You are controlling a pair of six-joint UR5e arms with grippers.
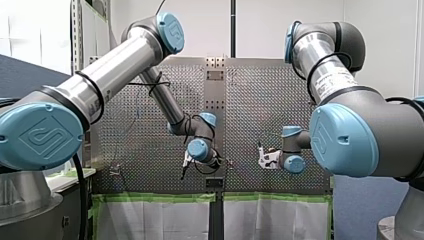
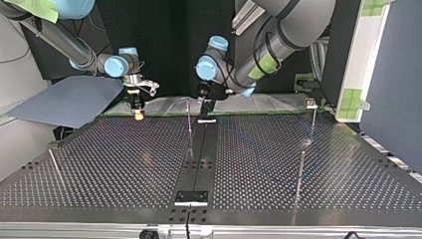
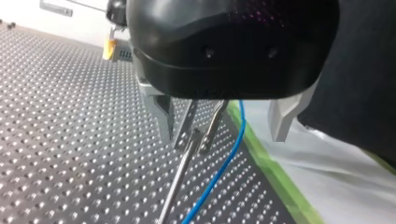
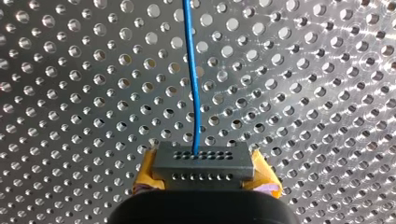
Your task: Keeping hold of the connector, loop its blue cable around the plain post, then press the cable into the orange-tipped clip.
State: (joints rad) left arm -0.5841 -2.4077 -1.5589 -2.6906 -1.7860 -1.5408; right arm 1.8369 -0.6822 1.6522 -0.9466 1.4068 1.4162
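From where I stand there are two arms, the left arm (image 2: 278, 30) and the right arm (image 2: 64, 40), over one perforated table (image 2: 124, 164), with one left gripper (image 2: 206, 108) and one right gripper (image 2: 138, 113). I count one connector (image 4: 205, 163) and one blue cable (image 4: 194, 93). In the top view four thin rods stand: a rod (image 2: 190, 124) at twelve o'clock from the table's middle, two rods (image 2: 312, 122) (image 2: 300, 169) at three, and a rod (image 2: 55, 167) at nine.

Perforated metal table (image 2: 114, 164) ahead of me, split down its middle by a black strip (image 2: 201, 149); green tape (image 1: 150, 198) along one edge; white sheeting (image 1: 150, 220) just past the tape; grey-blue sheet (image 2: 64, 99) at the top view's left.
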